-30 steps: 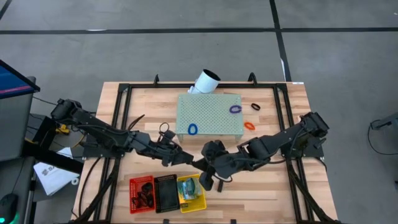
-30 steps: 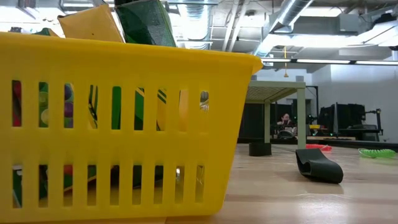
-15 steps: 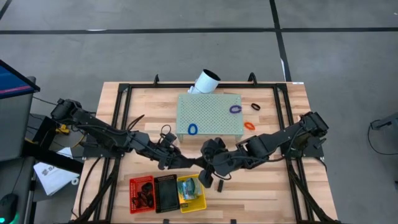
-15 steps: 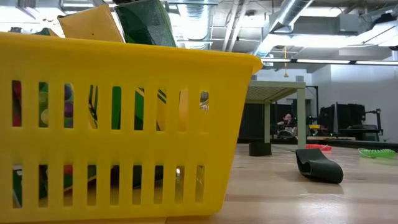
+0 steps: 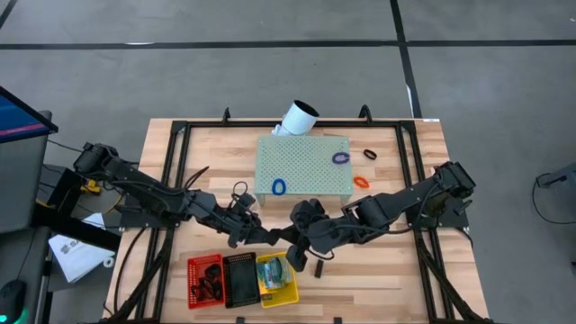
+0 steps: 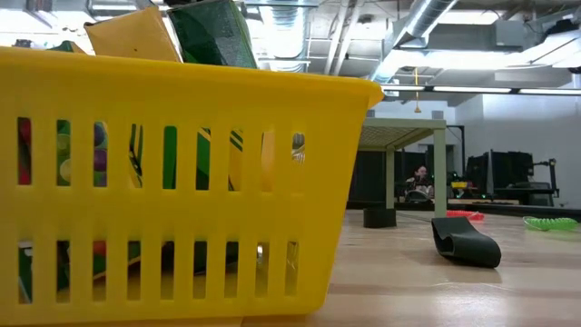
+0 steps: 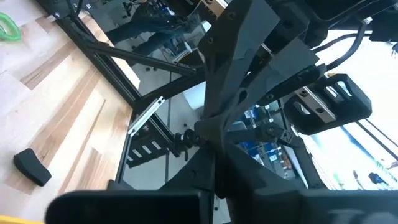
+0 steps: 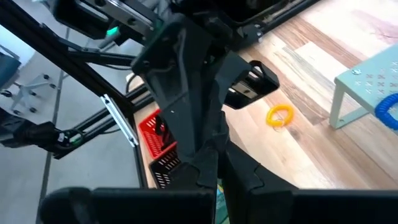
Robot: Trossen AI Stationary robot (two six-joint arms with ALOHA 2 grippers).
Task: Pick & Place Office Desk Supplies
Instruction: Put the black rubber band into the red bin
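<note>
Hands both shut and empty as far as we see: left hand (image 5: 275, 237) and right hand (image 5: 296, 245) meet nose to nose just above the yellow bin (image 5: 277, 280), w/ crayon boxes (image 6: 168, 32) inside. Loops (image 5: 340, 158) remain well apart, on and by the green block (image 5: 303, 166). We judge collision the risk, since any crossing move tangles the arms.
</note>
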